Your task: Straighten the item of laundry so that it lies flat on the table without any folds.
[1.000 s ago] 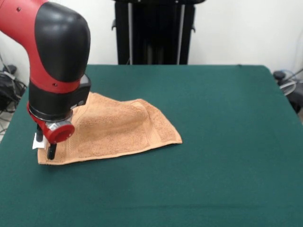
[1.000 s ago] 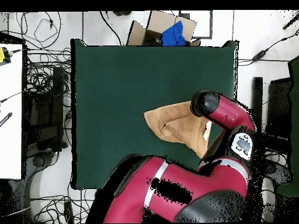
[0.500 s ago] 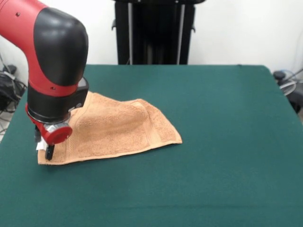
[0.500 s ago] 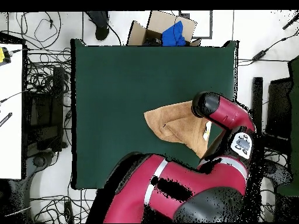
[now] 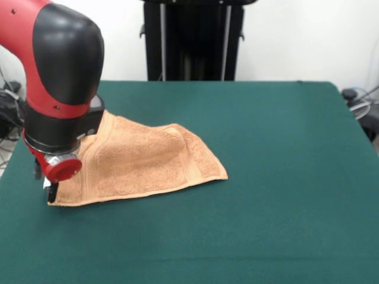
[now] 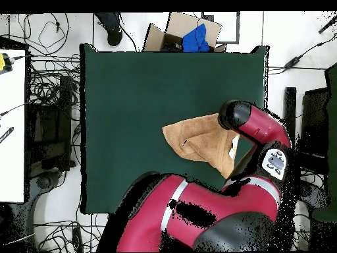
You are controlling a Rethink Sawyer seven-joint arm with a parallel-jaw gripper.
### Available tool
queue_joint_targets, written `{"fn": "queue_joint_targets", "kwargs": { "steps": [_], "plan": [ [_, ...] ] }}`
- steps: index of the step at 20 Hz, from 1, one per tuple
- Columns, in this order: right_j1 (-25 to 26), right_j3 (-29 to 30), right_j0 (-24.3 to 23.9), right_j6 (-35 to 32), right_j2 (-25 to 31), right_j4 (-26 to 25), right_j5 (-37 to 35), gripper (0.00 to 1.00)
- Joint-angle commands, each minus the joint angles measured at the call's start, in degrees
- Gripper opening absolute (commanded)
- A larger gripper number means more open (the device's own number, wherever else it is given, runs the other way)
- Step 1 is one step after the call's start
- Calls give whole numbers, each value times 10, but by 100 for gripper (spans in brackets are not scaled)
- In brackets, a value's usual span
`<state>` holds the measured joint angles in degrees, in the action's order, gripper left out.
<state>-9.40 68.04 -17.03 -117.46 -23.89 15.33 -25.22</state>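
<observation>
Fuzzy, looped terry on the peach-orange towel, flatter woven band near the hem. Matt, felt-like dark green cloth over the table. Glossy red and black plastic shell on the arm, pretty shiny.

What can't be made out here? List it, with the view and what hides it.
- Gripper, overhead view: the arm hides it entirely.
- Towel corner at the gripper: hidden by the arm in the overhead view.
- Towel's raised fold, front view: what lies beneath is hidden.
</observation>
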Motion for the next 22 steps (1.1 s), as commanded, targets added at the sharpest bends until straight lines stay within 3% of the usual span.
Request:
{"fn": "queue_joint_targets", "kwargs": {
  "steps": [1, 7, 22],
  "plan": [
    [-8, -15, 17, -139, 6, 34, -86, 100],
    [-10, -31, 18, -141, 4, 42, -118, 100],
    [23, -40, 36, -160, -3, 66, -90, 100]
  ]
}}
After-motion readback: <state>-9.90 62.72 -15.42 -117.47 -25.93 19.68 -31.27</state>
